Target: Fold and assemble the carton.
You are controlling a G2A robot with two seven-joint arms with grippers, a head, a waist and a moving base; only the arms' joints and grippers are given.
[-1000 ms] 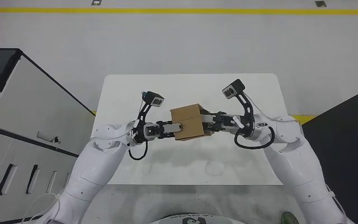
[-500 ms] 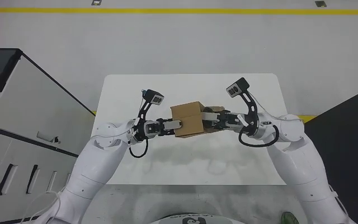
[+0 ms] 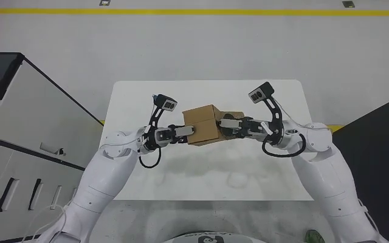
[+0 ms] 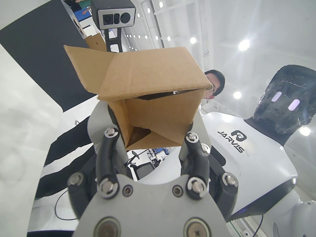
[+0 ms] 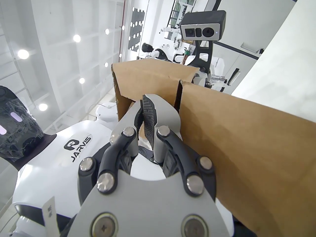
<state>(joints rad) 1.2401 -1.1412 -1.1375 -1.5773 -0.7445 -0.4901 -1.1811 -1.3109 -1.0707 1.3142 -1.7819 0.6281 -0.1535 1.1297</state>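
A light grey cabinet with black trim [image 3: 36,103] stands off the table's left edge and a dark panel [image 3: 364,140] off its right edge. A yellow floor line [image 3: 194,11] runs along the far side. None of these crowds the work. The only things close to the carton [image 3: 202,124] are the two arms that come in from either side.

There is one carton, one white table [image 3: 267,176] and two grippers. The carton hangs above the middle of the table between the grippers, with its shadow on the tabletop below.

The left gripper [image 3: 189,129] is at the carton's left end. Its fingers [image 4: 109,136] are spread wide with the open end of the box wedged between them, so it grips the carton across its width. One loose flap [image 4: 84,67] sticks out to the side beyond that grip.

The right gripper [image 3: 227,124] is at the right end. Its fingertips [image 5: 160,114] are shut, with no cardboard between them. A broad flap [image 5: 246,149] lies just beside that gripper, along one side.

The carton is well apart from every table edge. White tabletop shows on the far side and on the near side, and a wide strip shows to the left and right behind each wrist.
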